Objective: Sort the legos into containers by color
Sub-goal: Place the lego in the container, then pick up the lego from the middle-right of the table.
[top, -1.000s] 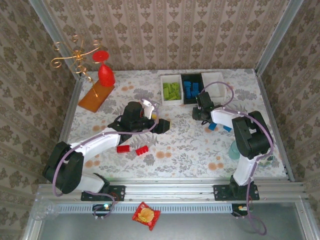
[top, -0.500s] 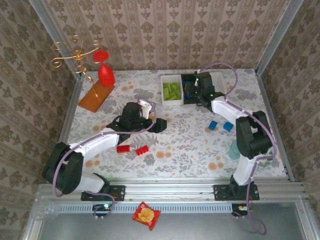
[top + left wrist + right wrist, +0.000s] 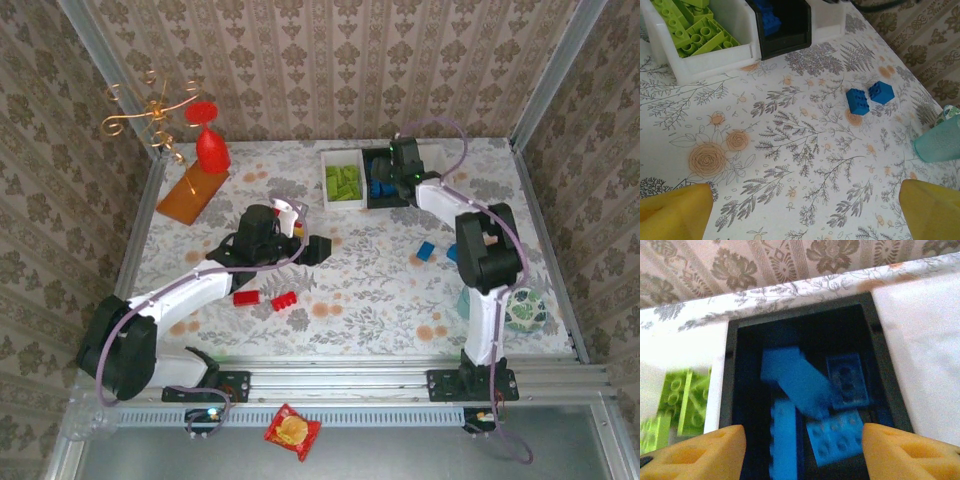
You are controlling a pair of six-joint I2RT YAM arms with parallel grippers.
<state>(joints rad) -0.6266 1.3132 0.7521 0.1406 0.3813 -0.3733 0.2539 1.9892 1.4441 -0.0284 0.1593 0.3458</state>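
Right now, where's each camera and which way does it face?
Top external: overhead behind left arm and right arm, looking down on the floral table.
Left wrist: low, facing the white bin of lime bricks and two blue studded bricks; yellow fingertips.
Right wrist: above the black plastic bin; yellow fingertips.
Shared: black bin.

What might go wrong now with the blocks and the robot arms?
1. The right gripper is open over the black bin, and the white bin of green bricks sits right beside it. A brick released off-centre might land in the wrong colour.
2. The two blue bricks on the table lie close together, near a teal cup. Reaching for one may nudge the other or bump the cup.
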